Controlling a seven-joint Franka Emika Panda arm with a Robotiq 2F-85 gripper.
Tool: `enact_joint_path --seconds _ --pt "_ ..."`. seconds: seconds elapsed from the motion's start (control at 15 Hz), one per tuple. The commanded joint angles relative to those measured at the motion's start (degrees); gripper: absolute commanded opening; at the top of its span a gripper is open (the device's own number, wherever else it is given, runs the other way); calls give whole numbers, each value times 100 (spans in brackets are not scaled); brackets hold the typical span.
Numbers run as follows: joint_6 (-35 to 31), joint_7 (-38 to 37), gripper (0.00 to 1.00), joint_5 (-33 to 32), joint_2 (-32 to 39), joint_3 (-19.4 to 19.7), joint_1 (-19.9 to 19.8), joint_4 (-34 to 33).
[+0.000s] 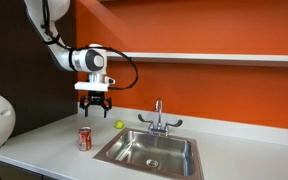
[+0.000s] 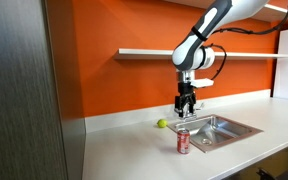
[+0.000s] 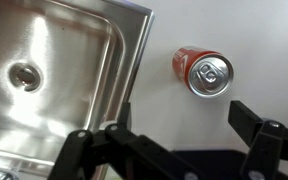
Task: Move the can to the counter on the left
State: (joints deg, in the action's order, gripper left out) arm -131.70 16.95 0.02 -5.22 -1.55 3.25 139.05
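The red can (image 1: 85, 138) stands upright on the light grey counter (image 1: 44, 150), just beside the sink's rim. It also shows in an exterior view (image 2: 182, 142) and from above in the wrist view (image 3: 203, 72), silvery top up. My gripper (image 1: 94, 106) hangs open and empty well above the counter, higher than the can and a little behind it; it also shows in an exterior view (image 2: 187, 108). In the wrist view its fingers (image 3: 189, 118) are spread with bare counter (image 3: 244, 50) between them, the can beyond the fingertips.
A stainless steel sink (image 1: 152, 152) with a faucet (image 1: 158, 118) is sunk in the counter next to the can. A small yellow-green ball (image 1: 119, 125) lies near the orange wall. A shelf (image 1: 204, 57) runs along the wall above. Tall cabinet side (image 2: 19, 90).
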Motion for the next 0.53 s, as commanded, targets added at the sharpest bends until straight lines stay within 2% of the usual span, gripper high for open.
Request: enact_joint_path --seconds 0.0,0.47 --pt "9 -194 100 -69 -406 250 -255 89" --pt "-60 -490 100 -141 -721 735 -707 155"
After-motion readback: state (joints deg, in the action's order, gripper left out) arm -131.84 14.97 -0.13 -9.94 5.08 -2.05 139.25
